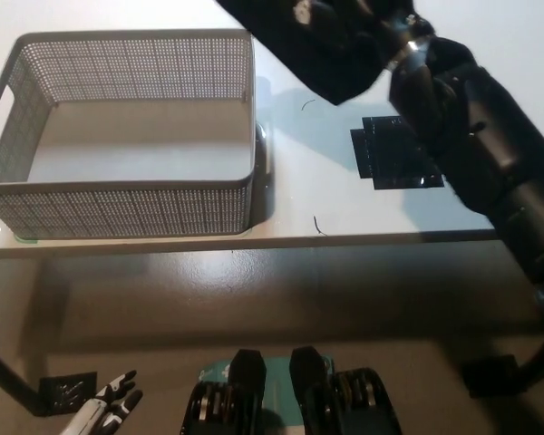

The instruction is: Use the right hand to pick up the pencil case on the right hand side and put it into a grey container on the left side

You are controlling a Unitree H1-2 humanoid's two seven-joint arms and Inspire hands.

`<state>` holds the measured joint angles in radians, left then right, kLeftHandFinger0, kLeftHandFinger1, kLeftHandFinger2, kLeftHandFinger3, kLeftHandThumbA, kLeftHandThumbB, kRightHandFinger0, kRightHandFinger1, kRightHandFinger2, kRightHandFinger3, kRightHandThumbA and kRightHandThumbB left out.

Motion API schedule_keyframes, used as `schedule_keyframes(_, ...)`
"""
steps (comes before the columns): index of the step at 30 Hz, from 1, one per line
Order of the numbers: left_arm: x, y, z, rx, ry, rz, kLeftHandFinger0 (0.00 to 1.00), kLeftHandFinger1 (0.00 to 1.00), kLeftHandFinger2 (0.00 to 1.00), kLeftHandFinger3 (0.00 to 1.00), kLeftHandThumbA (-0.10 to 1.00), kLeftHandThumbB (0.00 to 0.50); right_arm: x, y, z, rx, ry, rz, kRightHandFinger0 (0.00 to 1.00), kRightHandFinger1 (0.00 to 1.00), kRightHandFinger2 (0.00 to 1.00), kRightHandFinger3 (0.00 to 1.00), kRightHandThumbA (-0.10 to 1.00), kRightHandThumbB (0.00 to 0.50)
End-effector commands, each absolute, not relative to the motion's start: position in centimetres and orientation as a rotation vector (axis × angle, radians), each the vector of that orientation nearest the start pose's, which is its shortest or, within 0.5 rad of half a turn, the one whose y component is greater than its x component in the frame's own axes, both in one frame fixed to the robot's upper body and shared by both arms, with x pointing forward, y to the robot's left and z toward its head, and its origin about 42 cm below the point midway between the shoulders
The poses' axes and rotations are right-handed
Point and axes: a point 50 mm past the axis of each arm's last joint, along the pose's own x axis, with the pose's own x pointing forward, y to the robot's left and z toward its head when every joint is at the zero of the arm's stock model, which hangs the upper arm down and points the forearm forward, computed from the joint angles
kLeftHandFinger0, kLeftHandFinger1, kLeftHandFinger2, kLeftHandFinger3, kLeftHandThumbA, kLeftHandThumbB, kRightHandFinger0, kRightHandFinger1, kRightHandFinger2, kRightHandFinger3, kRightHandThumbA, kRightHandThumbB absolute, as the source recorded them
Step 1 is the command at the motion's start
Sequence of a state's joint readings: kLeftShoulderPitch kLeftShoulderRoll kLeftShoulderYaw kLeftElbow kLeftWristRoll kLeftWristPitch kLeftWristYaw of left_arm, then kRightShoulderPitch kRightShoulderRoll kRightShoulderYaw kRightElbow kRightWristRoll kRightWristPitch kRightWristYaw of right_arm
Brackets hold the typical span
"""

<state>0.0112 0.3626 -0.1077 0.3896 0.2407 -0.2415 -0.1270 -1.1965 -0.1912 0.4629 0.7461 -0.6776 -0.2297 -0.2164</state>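
Head view, my right hand: My black right hand [363,23] is up near the top of the picture. It is closed around the pencil case [304,50]. My hand and the case are both dark, so I cannot see each finger well.

Head view, where the pencil case is: It is in the air, held in my right hand. It hangs over the table [344,208], just beside the top right corner of the grey container [118,195]. It is not inside the container yet.

Head view, why I hold it high: I think I lift it high so it can go over the tall wall of the container and not bump it.

Head view, how the pencil case looks: It is black and looks soft, like cloth. It shows as a flat, wide shape with one corner pointing down and right. The top of it goes out of the picture, so I cannot see all of it.

Head view, the grey container: It sits on the left part of the table. Its walls have lots of little holes, and I see nothing in it.

Head view, black patch: A flat black square patch [394,156] lies on the table under my arm.

Head view, my left hand: My white left hand [104,408] rests low at the bottom left, well apart from the table. Its fingers are spread and hold nothing.

Head view, what comes next, I think: Move left over the container, then let go.
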Motion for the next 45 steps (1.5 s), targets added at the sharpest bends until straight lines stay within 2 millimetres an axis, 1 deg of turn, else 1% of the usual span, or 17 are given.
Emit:
schedule_keyframes(1,25.7,32.9,2.3,0.627,0.206,-0.293,1.00,1.00,1.00,1.00,1.00,0.344,52.0,-3.2,45.8,-1.127,-1.008,0.198,0.00,0.47,0.84,0.97,-0.10,0.170)
schedule_keyframes(7,26.2,32.3,2.3,0.626,0.219,-0.304,1.00,1.00,1.00,1.00,1.00,0.404,51.1,1.6,45.8,-1.080,-1.047,0.259,0.00,0.34,0.78,0.76,-0.10,0.241)
schedule_keyframes(10,26.4,32.0,2.6,0.614,0.196,-0.314,1.00,1.00,1.00,1.00,1.00,0.363,51.1,3.4,45.9,-1.091,-1.033,0.267,0.00,0.30,0.76,0.66,-0.10,0.251)
schedule_keyframes(12,26.6,31.6,2.8,0.637,0.178,-0.332,1.00,1.00,1.00,1.00,1.00,0.349,51.0,4.5,45.9,-1.088,-1.037,0.272,0.01,0.31,0.77,0.80,-0.10,0.210)
schedule_keyframes(13,26.7,31.6,2.9,0.655,0.174,-0.334,1.00,1.00,1.00,1.00,1.00,0.350,51.0,4.9,45.9,-1.087,-1.036,0.274,0.00,0.26,0.66,0.80,-0.10,0.211)
schedule_keyframes(14,26.8,31.4,3.0,0.676,0.172,-0.337,1.00,1.00,1.00,1.00,1.00,0.349,51.0,5.6,45.9,-1.087,-1.030,0.279,0.00,0.12,0.41,0.62,-0.10,0.234)
schedule_keyframes(16,26.9,31.0,3.1,0.686,0.169,-0.337,1.00,1.00,1.00,1.00,1.00,0.346,51.1,6.2,45.7,-1.094,-1.024,0.287,0.00,0.01,0.33,0.30,-0.10,0.262)
schedule_keyframes(19,27.1,30.5,3.6,0.702,0.162,-0.353,1.00,1.00,1.00,1.00,1.00,0.326,51.4,6.7,45.1,-1.109,-1.000,0.294,0.00,0.03,0.50,0.17,-0.10,0.216)
schedule_keyframes(21,27.2,30.3,3.7,0.696,0.169,-0.359,1.00,1.00,1.00,1.00,1.00,0.335,51.8,6.6,44.5,-1.124,-0.949,0.279,0.06,0.18,0.65,0.32,0.07,0.207)
schedule_keyframes(22,27.2,30.2,3.7,0.698,0.169,-0.364,1.00,1.00,1.00,1.00,1.00,0.337,52.0,6.5,44.2,-1.126,-0.913,0.279,0.05,0.19,0.60,0.34,0.12,0.212)
schedule_keyframes(23,27.1,30.1,3.8,0.690,0.177,-0.365,1.00,1.00,1.00,1.00,1.00,0.346,52.2,6.3,44.0,-1.134,-0.848,0.313,0.46,0.62,0.92,0.83,0.43,0.273)
schedule_keyframes(24,27.2,30.1,3.8,0.659,0.162,-0.363,1.00,1.00,1.00,1.00,1.00,0.340,52.6,5.9,43.8,-1.147,-0.742,0.401,1.00,1.00,1.00,1.00,0.72,0.378)
schedule_keyframes(26,27.3,30.1,3.9,0.681,0.145,-0.369,1.00,1.00,1.00,1.00,1.00,0.348,52.9,5.1,43.7,-1.165,-0.679,0.418,1.00,1.00,1.00,1.00,0.92,0.476)
schedule_keyframes(28,27.4,30.2,4.2,0.688,0.149,-0.378,1.00,1.00,1.00,1.00,1.00,0.328,53.1,4.6,43.6,-1.158,-0.672,0.411,1.00,1.00,1.00,1.00,0.98,0.482)
schedule_keyframes(34,27.7,30.4,4.6,0.694,0.150,-0.387,1.00,1.00,1.00,1.00,1.00,0.328,53.1,3.0,43.4,-1.132,-0.716,0.379,1.00,1.00,1.00,1.00,1.00,0.500)
schedule_keyframes(41,27.3,30.2,4.4,0.689,0.149,-0.388,1.00,1.00,1.00,1.00,1.00,0.235,52.3,-0.5,44.7,-1.034,-0.738,0.374,1.00,1.00,1.00,1.00,1.00,0.500)
schedule_keyframes(45,26.9,30.2,3.8,0.684,0.201,-0.374,1.00,1.00,1.00,1.00,1.00,0.258,50.4,-3.4,45.6,-0.889,-0.788,0.370,1.00,1.00,1.00,1.00,1.00,0.499)
